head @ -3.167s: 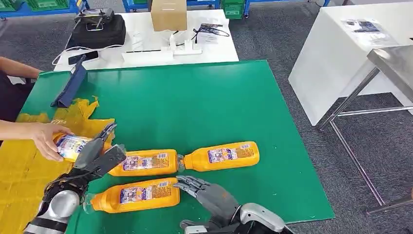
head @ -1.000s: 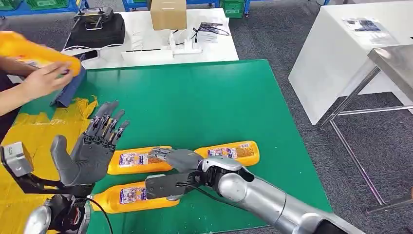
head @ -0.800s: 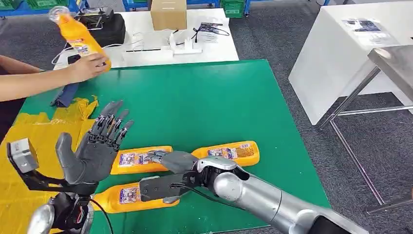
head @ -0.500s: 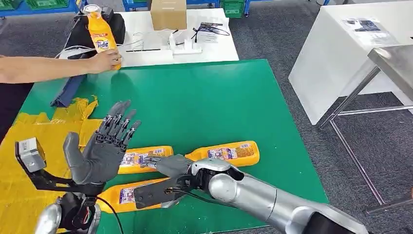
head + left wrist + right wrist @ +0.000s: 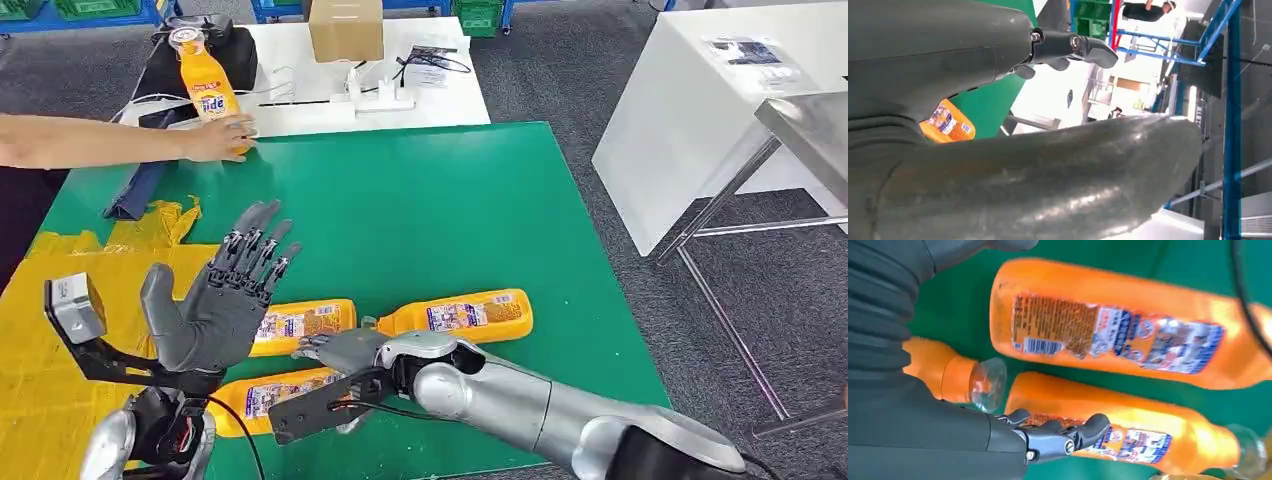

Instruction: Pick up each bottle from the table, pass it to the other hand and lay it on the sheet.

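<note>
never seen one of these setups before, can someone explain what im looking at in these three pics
It is a humanoid robot with two silver arms ending in grey, many-fingered hands. The wide picture is from its head, looking down on a green table. The other two come from cameras at its wrists, so each is turned and taken up largely by that arm's own hand.

Three orange bottles lie on the table: the near bottle, the middle bottle and the far bottle. A yellow sheet covers the table's left side.

The left hand is raised, fingers spread, holding nothing. The right hand reaches over the near bottle; it is open and does not grip it.

At the table's far left edge, a person's hand holds a fourth bottle upright.
</note>
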`<state>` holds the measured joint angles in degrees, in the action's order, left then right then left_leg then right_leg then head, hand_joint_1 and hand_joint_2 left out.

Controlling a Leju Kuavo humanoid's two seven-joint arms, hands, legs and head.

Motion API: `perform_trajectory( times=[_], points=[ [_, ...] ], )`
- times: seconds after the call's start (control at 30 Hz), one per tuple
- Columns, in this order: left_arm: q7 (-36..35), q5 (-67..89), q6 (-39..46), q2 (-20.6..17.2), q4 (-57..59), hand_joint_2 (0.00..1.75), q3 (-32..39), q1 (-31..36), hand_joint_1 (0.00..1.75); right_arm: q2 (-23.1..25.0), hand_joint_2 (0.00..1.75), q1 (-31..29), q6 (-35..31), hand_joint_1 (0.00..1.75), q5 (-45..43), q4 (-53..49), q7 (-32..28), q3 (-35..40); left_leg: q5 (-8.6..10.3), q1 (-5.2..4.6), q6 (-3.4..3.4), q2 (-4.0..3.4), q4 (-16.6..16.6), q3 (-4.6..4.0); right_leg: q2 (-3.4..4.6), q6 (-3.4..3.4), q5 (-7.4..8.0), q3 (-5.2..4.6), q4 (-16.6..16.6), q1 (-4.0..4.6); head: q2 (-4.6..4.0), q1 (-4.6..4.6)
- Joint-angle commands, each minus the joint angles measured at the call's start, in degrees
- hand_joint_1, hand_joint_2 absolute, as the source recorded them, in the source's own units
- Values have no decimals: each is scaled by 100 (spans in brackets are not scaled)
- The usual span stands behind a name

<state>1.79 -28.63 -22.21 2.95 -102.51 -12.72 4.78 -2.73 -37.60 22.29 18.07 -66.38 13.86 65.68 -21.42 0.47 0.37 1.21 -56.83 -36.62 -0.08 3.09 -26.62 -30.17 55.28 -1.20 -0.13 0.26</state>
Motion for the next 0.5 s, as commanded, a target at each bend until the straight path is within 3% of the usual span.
perform_trajectory(
  times=[0.03,0.5],
  points=[
    [-11,-53,-27,37,379,0,-134,254,0,125,175,-321,-72,0,173,788,-90,504,-2,3,-1,-4,-2,7,-4,-13,-3,10,0,5,0,0],
    [-145,-331,-80,56,487,0,-271,387,0,329,175,-315,-40,0,229,1239,-238,519,-3,3,-1,-8,-6,9,-3,-17,-4,11,4,7,0,0]
  ],
)
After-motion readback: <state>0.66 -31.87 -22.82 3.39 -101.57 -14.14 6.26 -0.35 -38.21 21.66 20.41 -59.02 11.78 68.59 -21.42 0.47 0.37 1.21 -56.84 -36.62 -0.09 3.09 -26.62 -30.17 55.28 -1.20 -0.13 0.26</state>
